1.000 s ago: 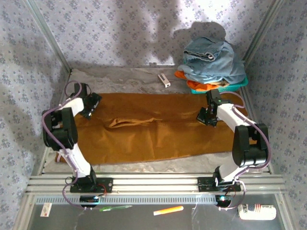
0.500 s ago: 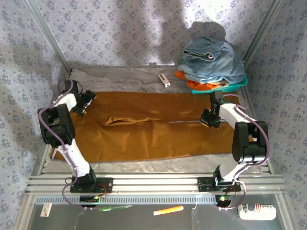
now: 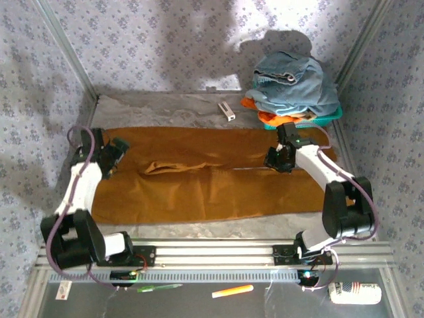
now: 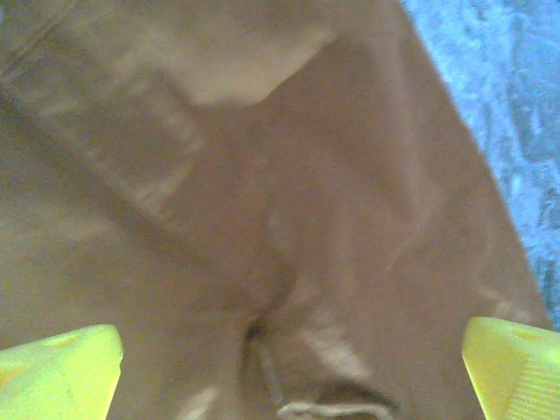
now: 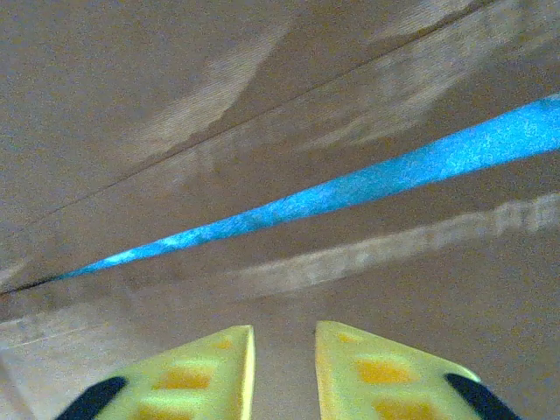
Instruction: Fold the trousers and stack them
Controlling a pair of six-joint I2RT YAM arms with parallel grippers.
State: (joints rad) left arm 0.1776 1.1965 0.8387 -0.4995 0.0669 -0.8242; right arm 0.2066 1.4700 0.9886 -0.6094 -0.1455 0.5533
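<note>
Inside a booth walled in blue-flowered fabric [image 3: 165, 40], large mustard-brown cloth trousers [image 3: 199, 179] are lying flat across the grey table [image 3: 165, 106], waist to the left and both long legs running right. The left arm is folding back at the elbow near its base, its forearm stretching forward along the table's left edge. The left gripper [image 3: 112, 154] is hanging over the waist end, yellow fingers [image 4: 61, 372] spread wide and holding nothing. The right arm is angling in from the right, and the right gripper [image 3: 277, 159] is pointing down over the legs. Its jaws are parted only slightly, with no cloth between them. Below it, a sliver of table is showing between the two legs. At the back right, a teal basket [image 3: 328, 118] is carrying light blue denim [image 3: 295, 83] and orange cloth [image 3: 268, 118].
</note>
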